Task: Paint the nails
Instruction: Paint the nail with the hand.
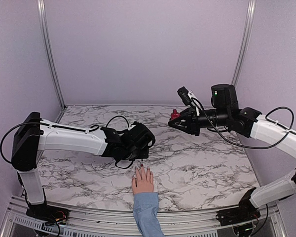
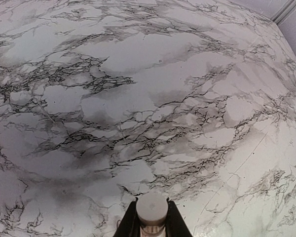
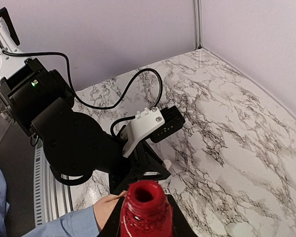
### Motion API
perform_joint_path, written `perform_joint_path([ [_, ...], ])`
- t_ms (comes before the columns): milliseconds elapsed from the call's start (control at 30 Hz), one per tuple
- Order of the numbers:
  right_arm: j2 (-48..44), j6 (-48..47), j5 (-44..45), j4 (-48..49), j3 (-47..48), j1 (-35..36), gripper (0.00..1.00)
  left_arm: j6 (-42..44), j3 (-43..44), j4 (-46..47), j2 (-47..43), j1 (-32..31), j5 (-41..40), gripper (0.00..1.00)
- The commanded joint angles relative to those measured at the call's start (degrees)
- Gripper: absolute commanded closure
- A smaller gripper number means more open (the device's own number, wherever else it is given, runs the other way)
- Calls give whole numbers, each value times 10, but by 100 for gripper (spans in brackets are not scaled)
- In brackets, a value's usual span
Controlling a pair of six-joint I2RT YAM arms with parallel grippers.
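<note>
A pale pink hand point(image 1: 143, 181) in a light blue sleeve point(image 1: 147, 213) lies flat at the table's near edge. Its nails point(image 1: 141, 169) are too small to tell their colour. My left gripper point(image 1: 139, 153) hovers just above and beyond the fingertips, shut on the white cap point(image 2: 152, 210). Whatever hangs under the cap is hidden. At the far right, my right gripper point(image 1: 173, 121) is raised and shut on the open dark red polish bottle point(image 3: 145, 210), whose neck points at the camera. The right wrist view also shows the hand point(image 3: 107, 207) behind the bottle.
The marble table point(image 1: 202, 163) is bounded by lilac walls with metal corner posts point(image 1: 50, 54). A metal rail point(image 1: 187, 228) runs along the near edge, beside both arm bases. A black cable point(image 1: 119, 118) loops over the left wrist.
</note>
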Motion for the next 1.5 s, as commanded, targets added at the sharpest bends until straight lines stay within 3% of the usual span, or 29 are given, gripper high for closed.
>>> perform_joint_path([
  [0, -10, -4, 7, -1, 6, -5, 100, 7, 7, -3, 16, 1, 4, 100],
  [1467, 0, -11, 14, -4, 12, -5, 100, 6, 14, -5, 40, 22, 32, 100],
])
